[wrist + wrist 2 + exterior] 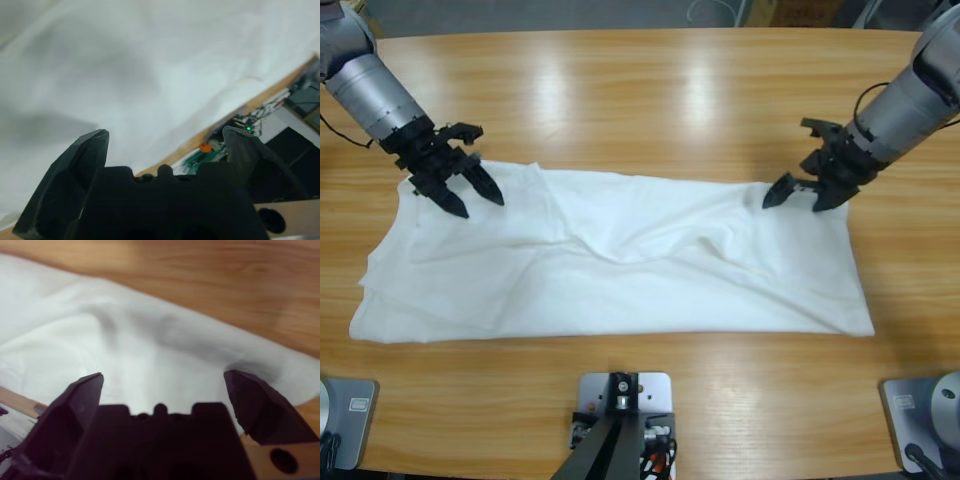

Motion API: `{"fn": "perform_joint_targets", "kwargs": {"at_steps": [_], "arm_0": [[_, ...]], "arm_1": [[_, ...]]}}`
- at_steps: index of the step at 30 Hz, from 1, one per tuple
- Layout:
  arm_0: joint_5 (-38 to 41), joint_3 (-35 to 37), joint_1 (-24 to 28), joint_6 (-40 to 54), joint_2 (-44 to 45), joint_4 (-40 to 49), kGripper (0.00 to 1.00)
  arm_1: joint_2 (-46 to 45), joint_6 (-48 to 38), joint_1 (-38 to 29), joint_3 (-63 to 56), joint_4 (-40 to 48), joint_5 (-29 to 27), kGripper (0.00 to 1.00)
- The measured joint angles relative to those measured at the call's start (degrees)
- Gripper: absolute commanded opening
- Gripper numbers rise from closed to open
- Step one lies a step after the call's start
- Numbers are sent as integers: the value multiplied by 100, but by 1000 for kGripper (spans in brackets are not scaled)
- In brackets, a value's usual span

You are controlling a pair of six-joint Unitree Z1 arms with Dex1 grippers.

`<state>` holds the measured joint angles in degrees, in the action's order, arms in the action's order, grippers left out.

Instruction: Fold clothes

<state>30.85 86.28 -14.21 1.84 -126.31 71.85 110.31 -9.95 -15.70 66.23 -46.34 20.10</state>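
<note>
While both hands (pixel 468 195) (pixel 803 196) gape, the T-shirt (pixel 620 270) lies folded lengthwise.

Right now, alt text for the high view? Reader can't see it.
A white T-shirt, folded into a long band, lies across a wooden table. The left gripper hovers open over its left end and the right gripper sits open at its upper right corner; neither holds cloth.

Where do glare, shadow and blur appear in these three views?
High view: bright glare streaks on the table above the T-shirt. Left wrist view: soft grey shadow across the cloth, the left gripper out of focus. Right wrist view: blurred wood, the right gripper dark and soft.
</note>
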Motion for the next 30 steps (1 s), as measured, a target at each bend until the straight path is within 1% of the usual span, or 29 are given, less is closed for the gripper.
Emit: {"fn": "perform_joint_targets", "kwargs": {"at_steps": [8,12,14,30], "arm_0": [[-721,30,-58,-351,-181,33,890],[-1255,112,-368,-550,-173,82,890],[-1392,145,-493,-617,-173,94,890],[-1475,154,-523,-648,-173,117,890]], "arm_1": [[0,92,95,46,0,103,991],[0,159,95,46,41,168,991],[10,186,95,45,55,186,991],[388,295,109,238,128,213,987]]}}
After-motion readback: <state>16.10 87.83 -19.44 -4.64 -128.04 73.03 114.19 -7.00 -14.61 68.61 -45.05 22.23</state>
